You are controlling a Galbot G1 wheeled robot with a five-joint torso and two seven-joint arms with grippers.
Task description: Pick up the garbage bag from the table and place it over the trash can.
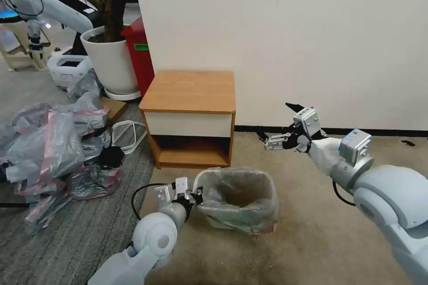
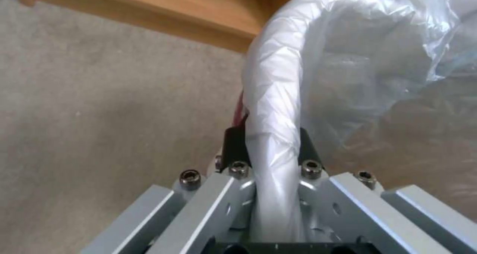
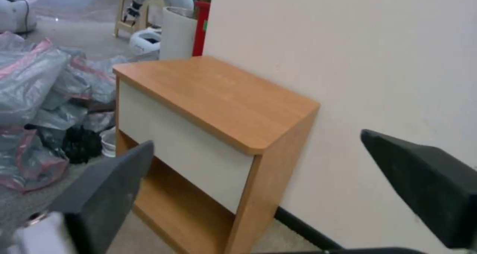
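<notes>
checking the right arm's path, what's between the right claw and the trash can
Nothing: in the head view, bare beige carpet separates the raised, open right claw from the bagged trash can. The left claw grips the bag on the rim's left side.

Trash can (image 1: 249, 225) walls mostly hidden under garbage bag (image 1: 236, 196); only blurred shape shows through plastic.
Left tool (image 1: 196, 197) tip visible in front of bag at rim's 9 o'clock in head view.
Left wrist view: rim (image 2: 275, 97) covered by bag (image 2: 378, 60), cut off at 12 and 3 o'clock edges.
Right wrist view: right tool (image 3: 278, 194) fingers (image 3: 107, 190) blurred, cut off at 6 o'clock edge; surface (image 3: 214, 97) base hidden behind them.
</notes>
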